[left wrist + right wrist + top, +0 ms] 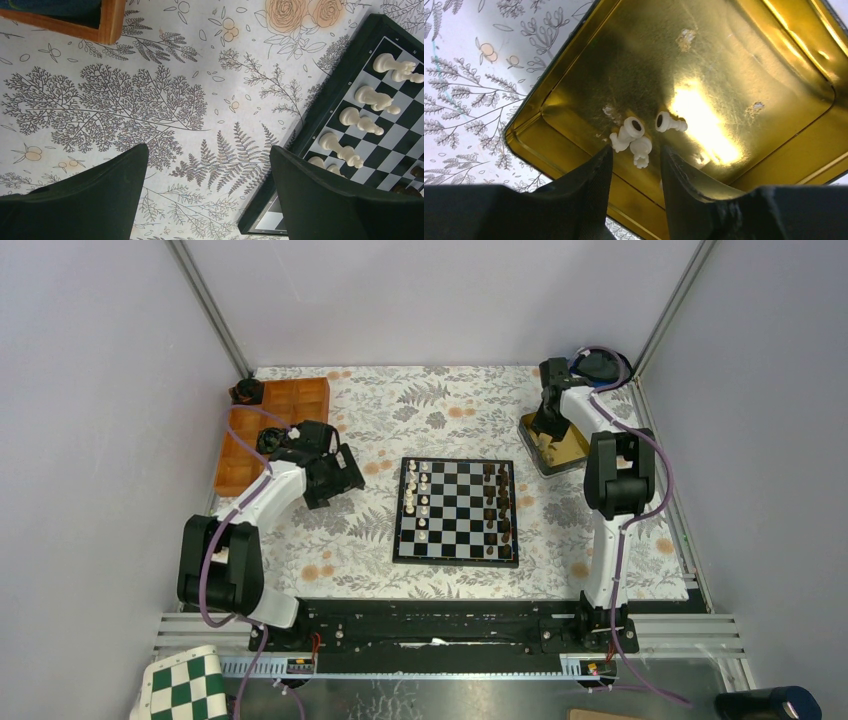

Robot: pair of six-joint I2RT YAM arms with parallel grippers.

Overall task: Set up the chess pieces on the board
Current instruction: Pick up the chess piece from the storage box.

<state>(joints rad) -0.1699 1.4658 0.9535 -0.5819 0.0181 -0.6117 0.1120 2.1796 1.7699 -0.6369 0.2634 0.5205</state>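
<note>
Four white chess pieces (641,149) lie on their sides in gold tin (774,75), right of board (456,558), apart from it. One: axis across wrist view, base left. One: diagonal, base upper right. Nearest: head toward right gripper (635,154), whose jaws stand partly apart astride it. Left gripper (208,149) spread wide above tabletop (100,100) beside board.

lying in one gold tin (749,50), four cream chess pieces (633,127), sitting nearby, one black-framed board (460,525) and one orange tray (295,395), standing on the board, pieces too small for counting
</note>
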